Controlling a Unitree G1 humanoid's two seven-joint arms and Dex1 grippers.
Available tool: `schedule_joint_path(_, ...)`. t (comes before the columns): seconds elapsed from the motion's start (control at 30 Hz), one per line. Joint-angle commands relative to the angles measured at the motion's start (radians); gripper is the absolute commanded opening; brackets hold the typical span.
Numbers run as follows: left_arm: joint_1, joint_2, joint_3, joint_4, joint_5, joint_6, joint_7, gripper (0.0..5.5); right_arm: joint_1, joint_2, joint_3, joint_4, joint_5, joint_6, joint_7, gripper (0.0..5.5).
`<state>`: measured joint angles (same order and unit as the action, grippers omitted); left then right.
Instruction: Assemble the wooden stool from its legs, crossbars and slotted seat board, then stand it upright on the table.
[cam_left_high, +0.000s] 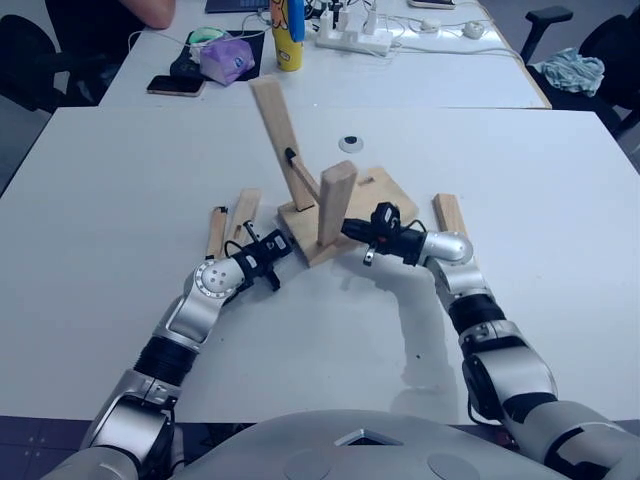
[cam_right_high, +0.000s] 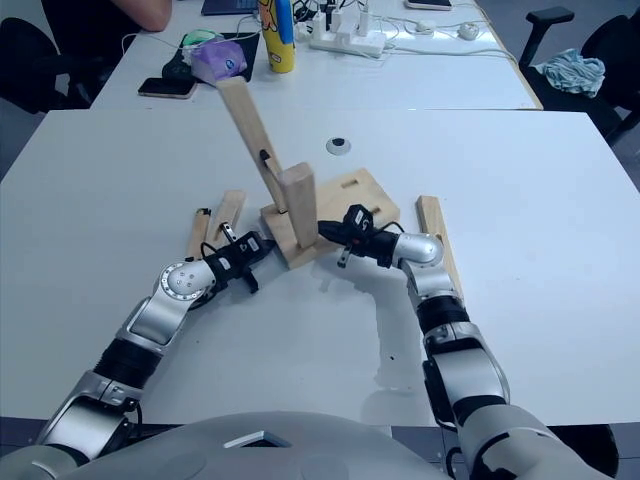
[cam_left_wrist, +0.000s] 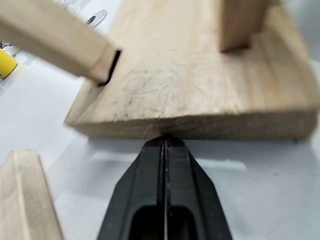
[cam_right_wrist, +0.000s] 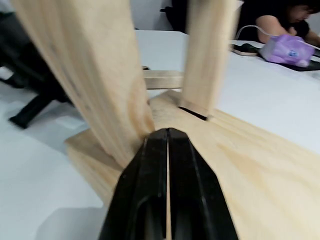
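Note:
The slotted seat board (cam_left_high: 372, 192) lies flat on the white table. Two legs stand in its slots: a long one (cam_left_high: 279, 124) leaning back to the left and a shorter upright one (cam_left_high: 336, 201). My left gripper (cam_left_high: 284, 243) is shut, its tip touching the board's near-left edge (cam_left_wrist: 200, 125). My right gripper (cam_left_high: 349, 228) is shut too, its tip pressed against the foot of the shorter leg (cam_right_wrist: 100, 75) over the board (cam_right_wrist: 260, 165). Neither gripper holds anything.
Two loose wooden pieces (cam_left_high: 244, 210) (cam_left_high: 216, 232) lie left of the board, one more (cam_left_high: 449, 213) to its right. A small black disc (cam_left_high: 349, 143) sits behind. The far table carries a yellow bottle (cam_left_high: 288, 35), phone (cam_left_high: 176, 86), purple pouch (cam_left_high: 228, 58) and power strip (cam_left_high: 352, 40).

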<state>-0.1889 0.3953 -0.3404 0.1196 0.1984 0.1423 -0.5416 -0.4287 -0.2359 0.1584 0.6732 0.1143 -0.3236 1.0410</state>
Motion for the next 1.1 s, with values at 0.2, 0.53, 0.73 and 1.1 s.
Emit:
schedule_joint_path(0.2, 0.025, 0.002, 0.018, -0.031, 0.001, 0.023, -0.001, 0.01, 0.056, -0.031, -0.031, -0.226, -0.065, 0.13, -0.228, 0.0)
schedule_joint_path(0.53, 0.108, 0.239, 0.264, -0.341, -0.141, 0.054, -0.159, 0.01, -0.007, -0.265, -0.092, -0.273, -0.121, 0.264, -0.252, 0.0)
schedule_joint_path(0.73, 0.157, 0.327, 0.158, -0.446, -0.286, 0.012, -0.439, 0.01, -0.214, -0.284, 0.014, 0.049, -0.256, 0.224, -0.22, 0.0)
schedule_joint_path(1.1, 0.015, 0.18, -0.11, -0.278, 0.06, 0.001, -0.27, 0.01, -0.41, -0.28, 0.174, 0.352, -0.392, 0.175, 0.005, 0.0)
